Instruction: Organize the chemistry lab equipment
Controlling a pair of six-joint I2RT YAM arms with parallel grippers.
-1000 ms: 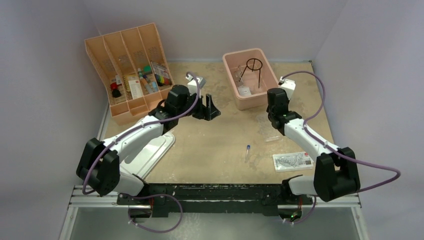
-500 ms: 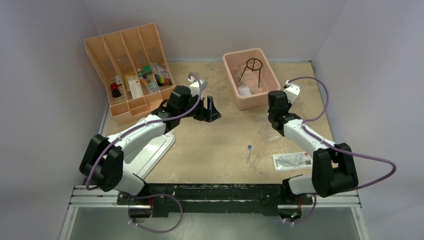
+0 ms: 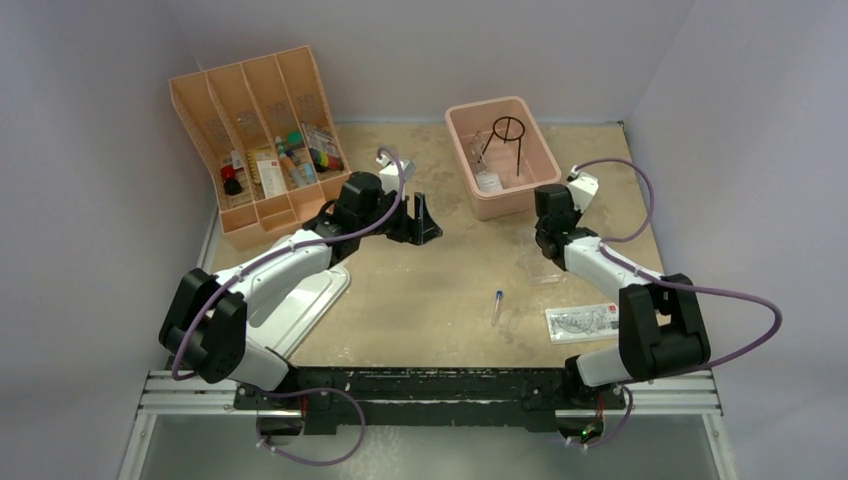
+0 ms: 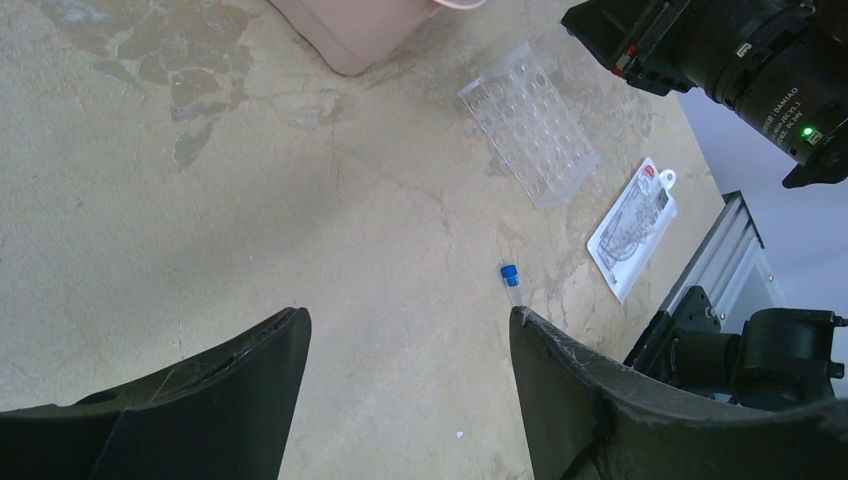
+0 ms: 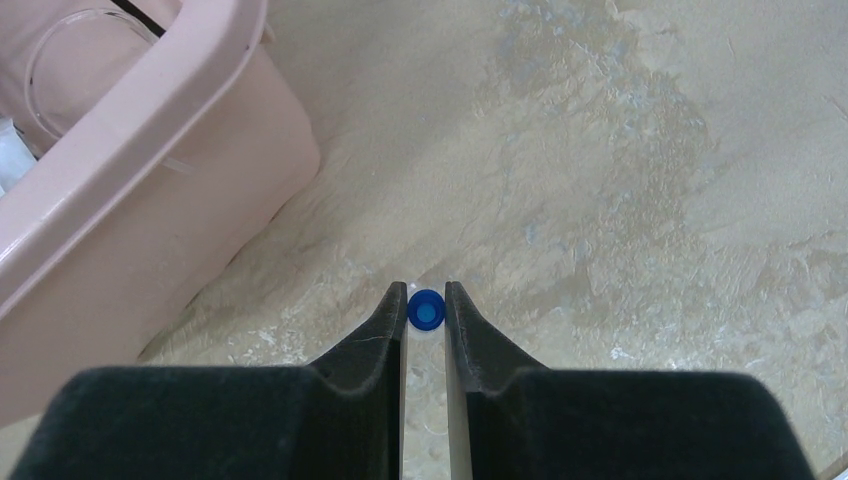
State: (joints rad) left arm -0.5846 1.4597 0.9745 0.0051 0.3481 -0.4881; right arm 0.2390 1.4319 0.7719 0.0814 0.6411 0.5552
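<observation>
Since a second ago the right arm is drawing its elbow inward while its wrist is staying by the tub's near corner. The blue-capped tube (image 5: pixel 427 311) is sitting between the tips of the right gripper (image 5: pixel 427 298), whose fingers are nearly closed and appearing to pinch it, hanging low over the table (image 5: pixel 650 150) just beside the pink tub (image 5: pixel 140 130). Farther out, the clear well rack (image 4: pixel 528 125), other blue-capped tube (image 4: pixel 510 277) and clear packet (image 4: pixel 632 228) are lying loose and well apart. The left gripper (image 4: pixel 405 320) is hovering wide open, holding nothing. The step in hand is probably carrying the tube to a container; next it is letting go beside the tub
</observation>
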